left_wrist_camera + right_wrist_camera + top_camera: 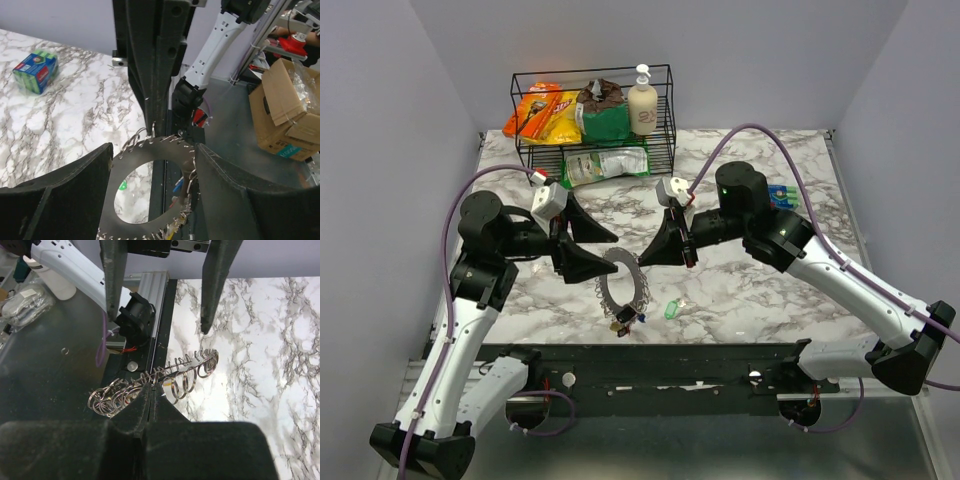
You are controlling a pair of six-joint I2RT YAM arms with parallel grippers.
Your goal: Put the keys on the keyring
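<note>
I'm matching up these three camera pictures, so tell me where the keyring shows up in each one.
Top external: keyring just below centre, near the table's front edge.
Left wrist: bottom centre, seen flat, with its wide hole showing.
Right wrist: centre, seen edge-on as a row of small wire loops.
Shared landmark: the marble table lies behind or beside the keyring in all three.

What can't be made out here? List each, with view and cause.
Top view: keys on the keyring, too small to count.
Left wrist: keyring's lower rim, cut off by the bottom edge; whether the left tool touches it is unclear.
Right wrist: a small middle part of the keyring, hidden behind the right tool.
</note>
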